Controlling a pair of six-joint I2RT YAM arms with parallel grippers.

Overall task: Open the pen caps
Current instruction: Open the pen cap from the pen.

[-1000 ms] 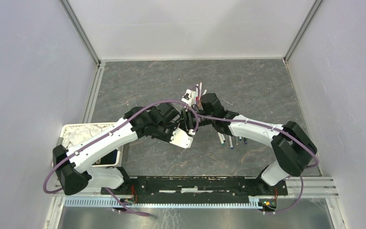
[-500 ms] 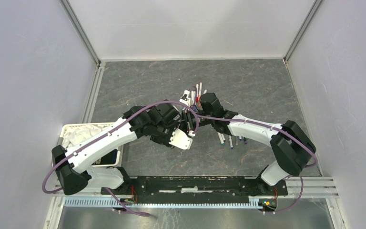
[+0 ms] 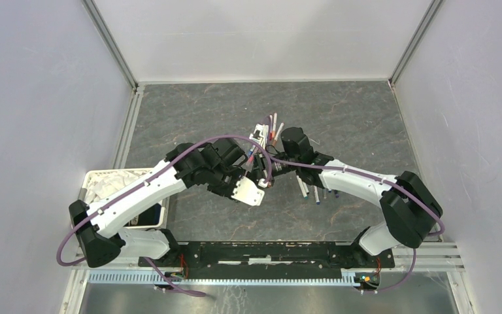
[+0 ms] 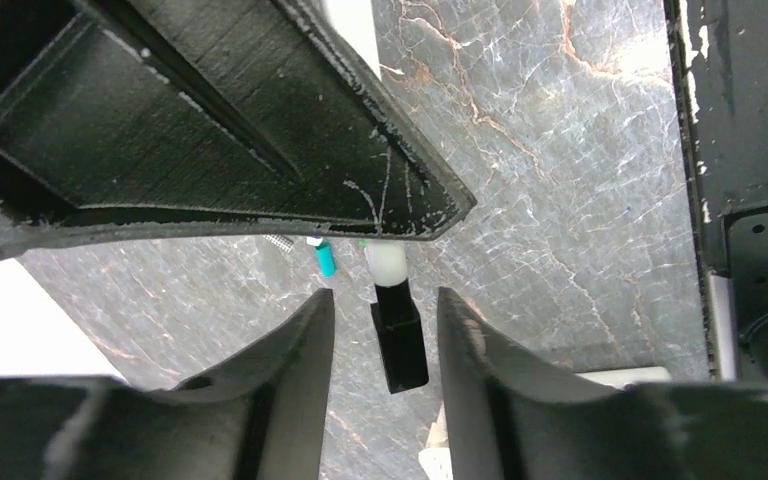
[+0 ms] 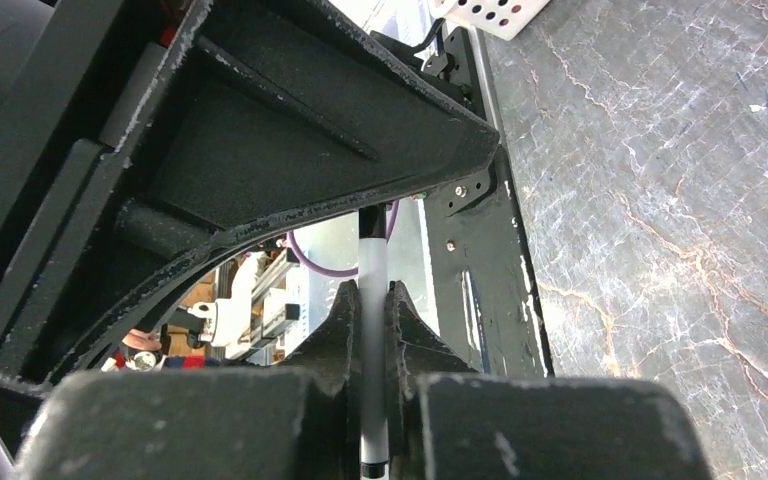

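Note:
My right gripper (image 5: 371,290) is shut on the white barrel of a pen (image 5: 372,262), held above the table between the two arms. In the left wrist view that pen's barrel (image 4: 385,265) ends in a black pen cap (image 4: 398,345). The cap sits in the gap of my left gripper (image 4: 385,297), which is open, and neither finger touches it. From above, the left gripper (image 3: 253,173) and right gripper (image 3: 273,171) face each other tip to tip at mid-table.
Several pens (image 3: 271,125) lie bunched just behind the grippers, and more pens (image 3: 314,188) under the right forearm. A small teal piece (image 4: 326,260) lies on the table below. A white bin (image 3: 114,183) stands by the left arm's base. The black front rail (image 3: 268,252) runs along the near edge.
The left gripper has opened and let go of the pen's capped end, and the right gripper has shut on the barrel. The right arm's forearm and elbow have shifted slightly right.

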